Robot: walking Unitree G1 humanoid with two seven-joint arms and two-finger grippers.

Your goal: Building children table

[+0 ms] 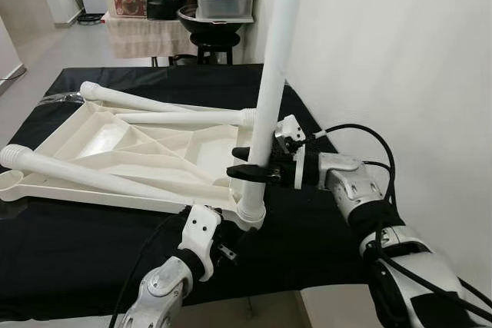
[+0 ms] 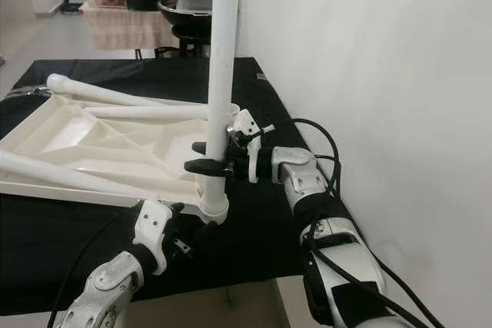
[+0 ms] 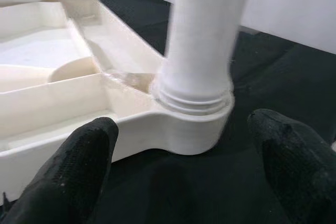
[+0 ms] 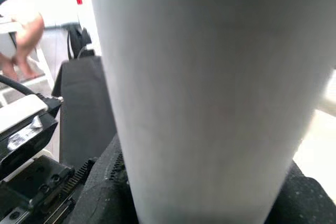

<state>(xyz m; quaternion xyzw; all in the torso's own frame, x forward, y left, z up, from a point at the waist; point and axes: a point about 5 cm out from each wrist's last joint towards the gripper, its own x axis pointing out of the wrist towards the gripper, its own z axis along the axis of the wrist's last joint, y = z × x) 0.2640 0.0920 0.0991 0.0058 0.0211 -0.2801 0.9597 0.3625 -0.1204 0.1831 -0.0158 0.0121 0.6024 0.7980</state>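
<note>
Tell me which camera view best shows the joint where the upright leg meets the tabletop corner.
The left wrist view: the upright leg enters the corner socket close up, thread rings showing, between the open left gripper fingers. Both eye views show the joint small, beneath the right gripper. The right wrist view has only the leg's shaft.

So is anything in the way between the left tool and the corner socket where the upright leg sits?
Nothing visible is. The left tool hovers open just in front of the corner socket of the tabletop, with bare black cloth between them. The right tool is shut on the upright leg, higher up.
</note>
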